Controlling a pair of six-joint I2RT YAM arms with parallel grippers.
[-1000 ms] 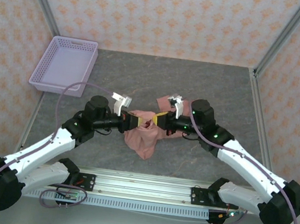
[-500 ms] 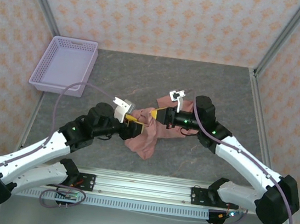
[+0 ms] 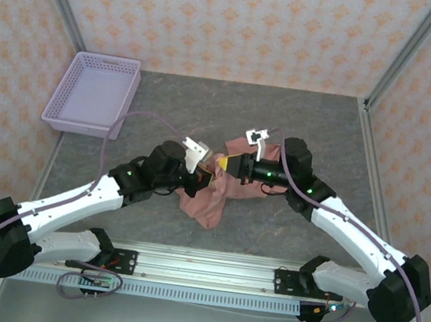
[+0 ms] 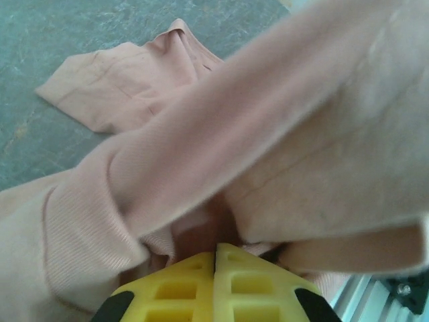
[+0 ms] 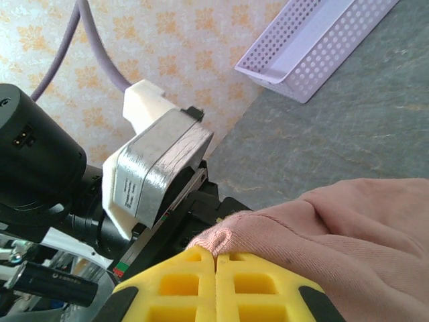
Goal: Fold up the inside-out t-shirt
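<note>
The salmon-pink inside-out t-shirt (image 3: 203, 200) lies bunched at the table's middle, part of it lifted between the two arms. My left gripper (image 3: 211, 175) is shut, its yellow fingertips (image 4: 231, 258) pressed together with gathered folds of the t-shirt (image 4: 268, 134) at their tips. My right gripper (image 3: 225, 165) faces it from the right, almost tip to tip. It is shut on a seamed edge of the t-shirt (image 5: 362, 228), which bulges out above its fingertips (image 5: 231, 260). In the right wrist view the left gripper's black and silver wrist (image 5: 157, 168) sits close ahead. No print shows.
A lilac perforated basket (image 3: 93, 93) stands at the back left of the grey table (image 3: 307, 125), seen too in the right wrist view (image 5: 315, 40). Patterned walls close in three sides. An aluminium rail (image 3: 209, 270) runs along the near edge.
My left gripper let go, moved right and closer to the right gripper, then shut again on the cloth. The right gripper kept its hold and shifted slightly up and left.
</note>
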